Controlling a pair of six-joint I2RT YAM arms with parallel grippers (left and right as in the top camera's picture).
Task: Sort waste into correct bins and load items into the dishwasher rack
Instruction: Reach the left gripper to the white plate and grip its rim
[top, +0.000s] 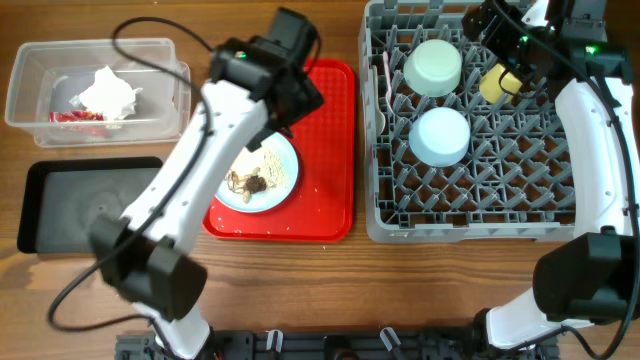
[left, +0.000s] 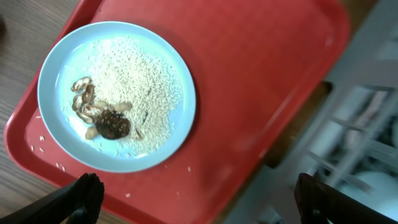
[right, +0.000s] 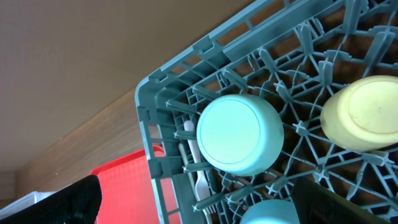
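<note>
1. One dishwasher rack (top: 500, 185) sits under the open, empty right end effector (right: 205, 208). It holds two bowls, one pale green bowl (right: 239, 134) and one pale blue bowl (top: 440, 136), one yellow cup (right: 364, 112), and white cutlery (right: 193, 165) whose count is unclear
2. There are two bins, both well off from either end effector: a clear tub (top: 25, 90) with one napkin (top: 105, 92) and one red wrapper (top: 75, 117), and a bare black tray (top: 60, 205)
3. One plate (left: 59, 68) of rice (left: 143, 81) and brown scraps (left: 106, 121) lies on the red serving tray (left: 261, 74), just ahead of the open, empty left end effector (left: 202, 202). Emptying this plate looks like the step in hand, and the next move calls for a grip on its rim
</note>
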